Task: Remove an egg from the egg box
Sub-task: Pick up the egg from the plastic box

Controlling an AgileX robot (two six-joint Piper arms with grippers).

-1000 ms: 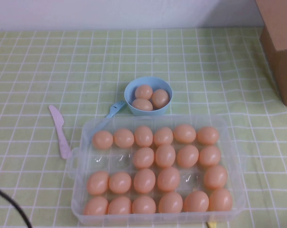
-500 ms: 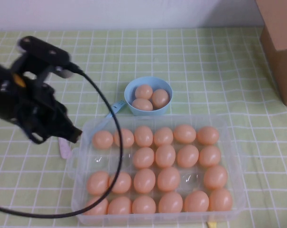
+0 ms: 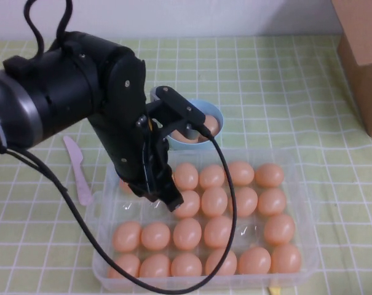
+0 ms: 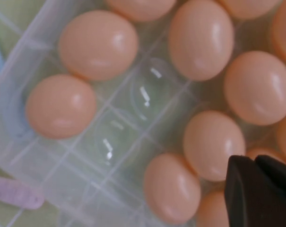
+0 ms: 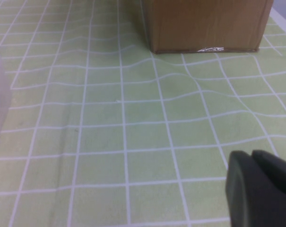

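Over on the left, a pale pink plastic knife point(image 3: 78, 170) lies flat on the green checked tablecloth point(image 3: 278, 92), just beside the egg box's far-left corner. The left arm point(image 3: 69, 98) reaches in from that side, big and black, and its left gripper point(image 3: 164, 198) hangs over the left part of the egg box point(image 3: 299, 184), right above the second row. From the wrist camera only a dark finger point(image 4: 256, 194) shows at the corner of the picture, but that gripper is closed. Beneath it sit two bare wells point(image 4: 133, 109) in the clear plastic, ringed by peach-orange eggs; the egg point(image 4: 213, 144) nearest the finger rests in its well, untouched as far as can be seen. The box is otherwise well filled, eggs sitting in neat rows across to its right wall. Behind the box, partly hidden by the arm, a light-blue bowl point(image 3: 215, 112) holds more eggs. Far right, a brown cardboard box point(image 3: 364, 55) stands at the table's edge. The right gripper point(image 5: 261, 189) hovers low over bare cloth near that cardboard box, holding nothing; only a dark part of it shows, and I cannot tell how its fingers stand.
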